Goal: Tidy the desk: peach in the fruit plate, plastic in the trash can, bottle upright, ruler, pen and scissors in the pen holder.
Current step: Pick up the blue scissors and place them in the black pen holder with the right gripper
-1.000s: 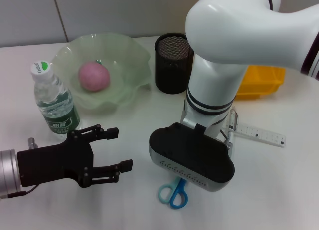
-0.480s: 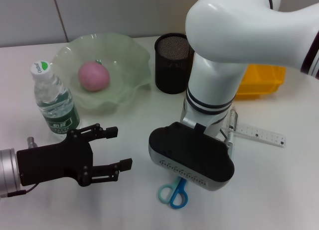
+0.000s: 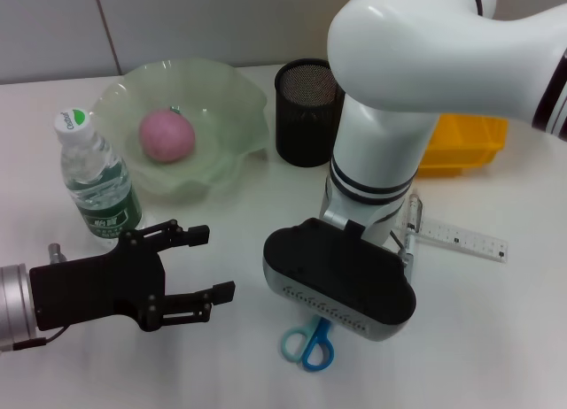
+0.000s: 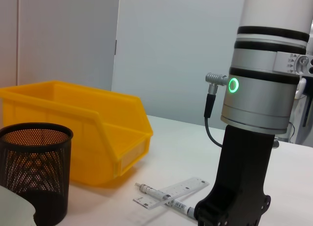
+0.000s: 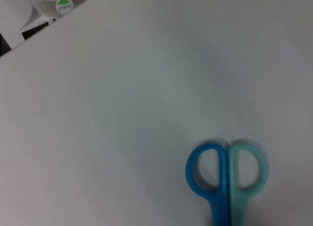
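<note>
White desk [image 3: 523, 338], grey wall [image 4: 176, 50] behind.

bright even light, soft shadows

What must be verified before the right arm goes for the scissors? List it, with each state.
1. Blue-and-teal plastic-handled scissors lie flat on the white desk, blades closed: ok.
2. Right tool over the scissors: ok.
3. Black mesh pen holder upright, mouth clear: ok.
4. Left tool open, aside: ok.
5. Pink peach in green glass plate: ok.
6. Clear plastic bottle upright: ok.
</note>
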Motion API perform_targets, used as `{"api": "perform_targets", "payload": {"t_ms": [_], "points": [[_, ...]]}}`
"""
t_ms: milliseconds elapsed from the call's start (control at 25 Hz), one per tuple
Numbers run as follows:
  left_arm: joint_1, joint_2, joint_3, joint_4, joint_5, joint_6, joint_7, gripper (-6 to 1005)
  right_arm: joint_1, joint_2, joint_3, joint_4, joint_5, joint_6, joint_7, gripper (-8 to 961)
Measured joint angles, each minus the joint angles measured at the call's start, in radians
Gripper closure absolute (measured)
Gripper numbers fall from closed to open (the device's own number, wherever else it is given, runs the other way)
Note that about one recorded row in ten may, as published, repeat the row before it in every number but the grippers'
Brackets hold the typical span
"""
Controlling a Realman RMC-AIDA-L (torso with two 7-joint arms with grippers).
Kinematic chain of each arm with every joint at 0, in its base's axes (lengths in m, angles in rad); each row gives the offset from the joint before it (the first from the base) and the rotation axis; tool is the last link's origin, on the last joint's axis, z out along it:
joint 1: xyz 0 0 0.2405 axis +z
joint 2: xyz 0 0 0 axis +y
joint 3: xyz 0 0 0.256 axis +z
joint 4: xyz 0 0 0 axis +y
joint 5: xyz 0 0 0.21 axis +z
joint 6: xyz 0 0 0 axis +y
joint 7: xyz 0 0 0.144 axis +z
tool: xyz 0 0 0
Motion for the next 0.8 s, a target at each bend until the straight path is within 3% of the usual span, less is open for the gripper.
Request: {"api": "perform_targets", "payload": {"t_ms": [800], "points": [[0.0, 0.001, 0.0, 0.0, 0.0, -0.002, -0.009, 158, 0.005, 0.004, -0.009, 0.017, 0.002, 0.003, 0.0, 662]]}}
